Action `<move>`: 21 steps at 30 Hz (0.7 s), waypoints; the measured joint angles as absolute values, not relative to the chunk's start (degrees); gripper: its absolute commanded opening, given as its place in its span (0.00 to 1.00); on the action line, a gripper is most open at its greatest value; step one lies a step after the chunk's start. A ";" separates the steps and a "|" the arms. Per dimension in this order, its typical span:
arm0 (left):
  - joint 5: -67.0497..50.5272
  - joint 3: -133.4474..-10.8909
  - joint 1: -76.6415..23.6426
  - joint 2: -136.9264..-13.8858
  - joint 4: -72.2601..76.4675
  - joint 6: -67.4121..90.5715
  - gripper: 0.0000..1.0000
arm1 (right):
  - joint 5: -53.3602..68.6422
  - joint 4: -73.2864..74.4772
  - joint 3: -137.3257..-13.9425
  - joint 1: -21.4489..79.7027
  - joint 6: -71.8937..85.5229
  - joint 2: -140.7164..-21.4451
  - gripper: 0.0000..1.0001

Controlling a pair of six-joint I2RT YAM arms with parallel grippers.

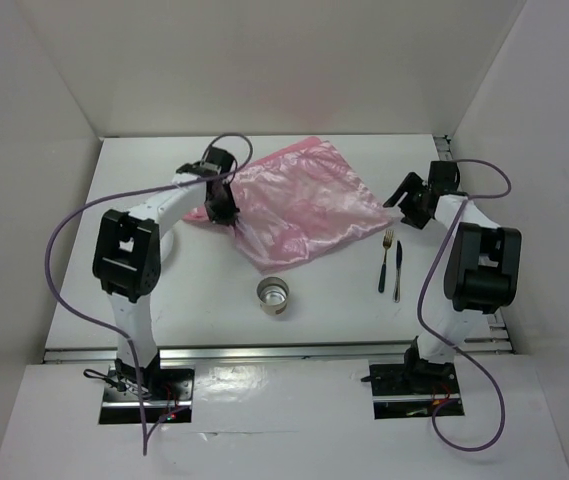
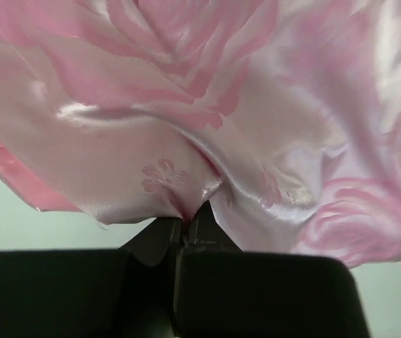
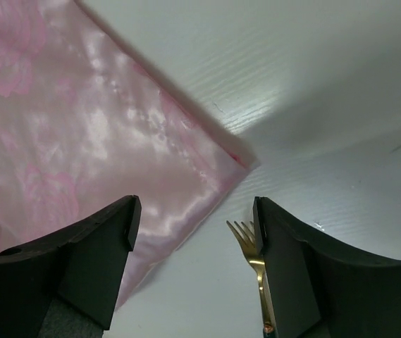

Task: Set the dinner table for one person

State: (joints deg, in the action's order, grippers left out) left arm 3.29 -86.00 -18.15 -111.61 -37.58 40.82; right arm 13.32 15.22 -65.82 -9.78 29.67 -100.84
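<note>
A shiny pink cloth (image 1: 299, 205) with a rose pattern lies rumpled on the white dinner table (image 1: 164, 290). My left gripper (image 1: 230, 217) is shut on a pinch of the cloth at its left side; in the left wrist view the cloth (image 2: 207, 105) bunches into the closed fingertips (image 2: 186, 215). My right gripper (image 1: 404, 210) is open and empty, above the cloth's right corner (image 3: 242, 160). A gold fork (image 1: 385, 260) with a dark handle lies to the cloth's right; its tines (image 3: 242, 236) show by my right finger (image 3: 292, 274). A dark knife (image 1: 398, 268) lies beside the fork.
A small round metal cup (image 1: 274, 296) stands in front of the cloth near the table's middle. A silver rail (image 1: 284, 351) runs along the near edge. White walls enclose the table on three sides.
</note>
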 measured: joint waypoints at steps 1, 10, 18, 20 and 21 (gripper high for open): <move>3.97 -90.78 -17.74 -113.27 -39.40 40.12 0.00 | 12.86 15.25 -66.35 -9.74 29.36 -101.14 0.77; 12.34 -132.70 -14.37 -128.68 -53.82 30.65 0.00 | 8.84 15.97 -66.48 -1.58 27.18 -100.95 0.79; 15.81 -121.99 -13.56 -126.23 -57.67 28.42 0.00 | 13.06 11.16 -56.53 2.09 32.25 -92.36 0.63; 16.14 -122.72 -13.30 -126.61 -58.87 28.34 0.00 | 14.76 8.21 -51.92 2.09 35.66 -89.86 0.61; 16.23 -124.03 -13.17 -126.96 -59.51 28.16 0.00 | 15.46 7.25 -50.28 2.13 37.28 -89.36 0.61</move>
State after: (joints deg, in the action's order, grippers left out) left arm 16.23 -124.03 -13.17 -126.96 -59.51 28.16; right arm 15.46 7.25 -50.28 2.13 37.28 -89.36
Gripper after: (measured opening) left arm 0.054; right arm 0.623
